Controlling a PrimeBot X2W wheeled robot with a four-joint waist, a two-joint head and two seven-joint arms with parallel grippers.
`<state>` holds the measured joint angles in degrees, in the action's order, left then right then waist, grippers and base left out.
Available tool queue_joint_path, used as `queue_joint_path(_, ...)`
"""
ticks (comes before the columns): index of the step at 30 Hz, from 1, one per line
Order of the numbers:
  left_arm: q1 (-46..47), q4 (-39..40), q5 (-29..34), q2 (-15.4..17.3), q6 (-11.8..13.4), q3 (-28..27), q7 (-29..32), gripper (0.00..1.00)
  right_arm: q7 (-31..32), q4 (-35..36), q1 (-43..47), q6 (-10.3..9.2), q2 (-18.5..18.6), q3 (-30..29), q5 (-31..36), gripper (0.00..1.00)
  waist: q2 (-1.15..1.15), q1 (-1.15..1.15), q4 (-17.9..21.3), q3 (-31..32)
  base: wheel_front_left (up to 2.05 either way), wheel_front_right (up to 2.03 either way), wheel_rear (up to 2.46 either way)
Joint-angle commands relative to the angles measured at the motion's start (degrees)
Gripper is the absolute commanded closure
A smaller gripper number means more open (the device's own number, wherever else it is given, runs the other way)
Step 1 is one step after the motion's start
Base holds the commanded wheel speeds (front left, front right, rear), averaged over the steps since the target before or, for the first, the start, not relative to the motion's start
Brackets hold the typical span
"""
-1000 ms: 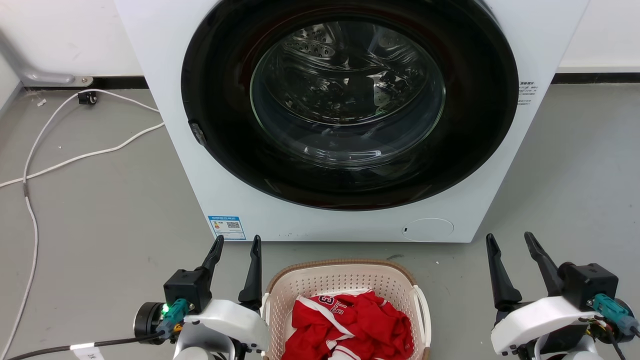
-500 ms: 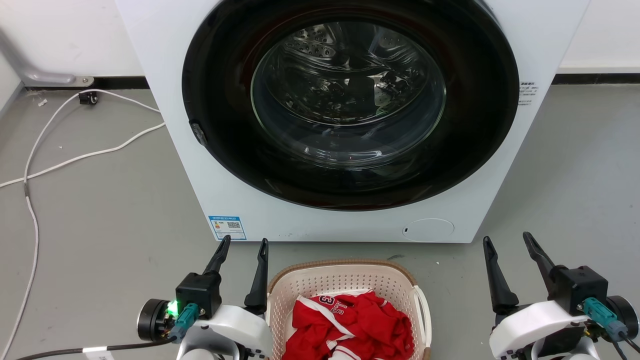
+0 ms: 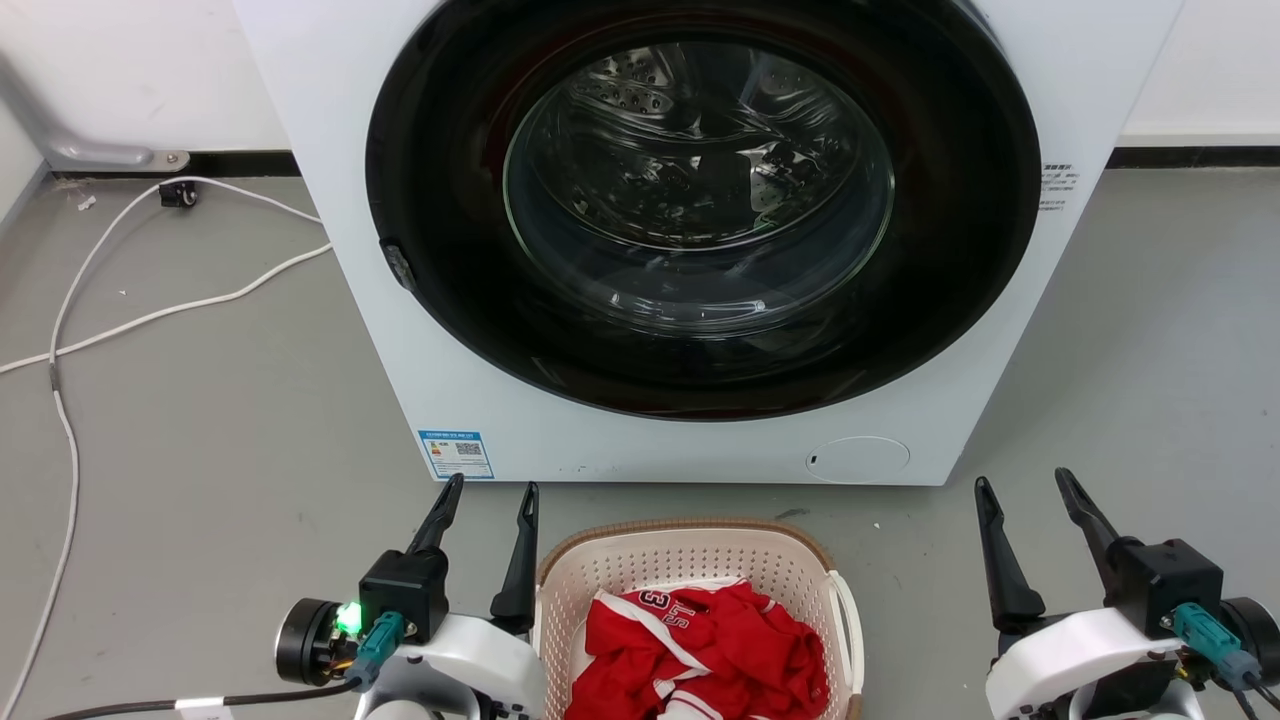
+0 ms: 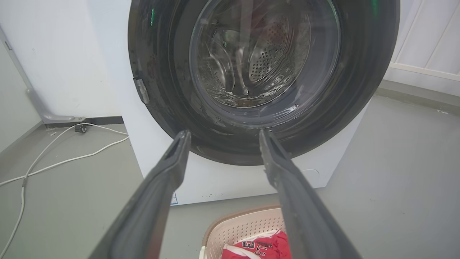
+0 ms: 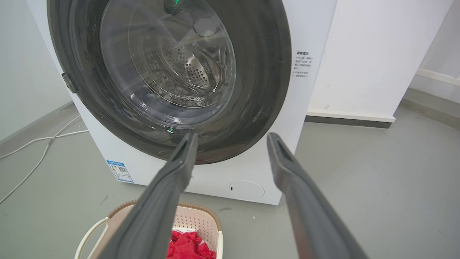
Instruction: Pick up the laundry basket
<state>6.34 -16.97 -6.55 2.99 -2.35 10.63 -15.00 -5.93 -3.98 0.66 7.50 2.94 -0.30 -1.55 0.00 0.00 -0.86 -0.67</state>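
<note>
Cream-beige perforated plastic with a brown woven-look rim, the laundry basket [image 3: 690, 562] sits on the grey floor [image 3: 200, 450] just in front of the white front-loading washing machine [image 3: 300, 100], low in the middle of the head view. It lies to the right of the left gripper [image 3: 492, 485], whose inner finger stands just beside the basket's left wall, and to the left of the right gripper [image 3: 1022, 478], which is well apart from it, so the left arm is nearer. Both grippers are spread wide and hold nothing. White loop handles [image 3: 852, 615] sit on the basket's left and right sides (its near end is cut off, so its long axis is hard to judge). Inside lies a crumpled red jersey [image 3: 700, 640] with white trim.
</note>
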Motion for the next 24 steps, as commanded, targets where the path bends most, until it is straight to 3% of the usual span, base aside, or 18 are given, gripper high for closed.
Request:
queue_joint_path(1,0.63,-0.11,-0.28,-0.03,-0.14,-0.17,-0.22,0.00,-0.16,-0.01,0.60,-0.02,-0.10,-0.19,-0.75,0.00,0.00,0.00,0.04,-0.04,0.00,0.00,0.00)
queue_joint_path(16,1.42,-0.58,-0.89,-0.11,0.10,-0.56,-0.22,0.00,-0.05,-0.76,-0.41,-0.02,-0.10,-0.59,-1.45,0.00,0.00,0.00,0.14,-1.26,0.00,0.00,0.00)
queue_joint_path(24,2.94,-3.37,-2.17,-0.12,0.36,0.58,-0.22,0.00,0.43,-3.20,-1.91,-0.02,-0.09,-0.18,-2.04,0.00,0.00,0.00,0.68,-6.47,0.00,0.00,0.00)
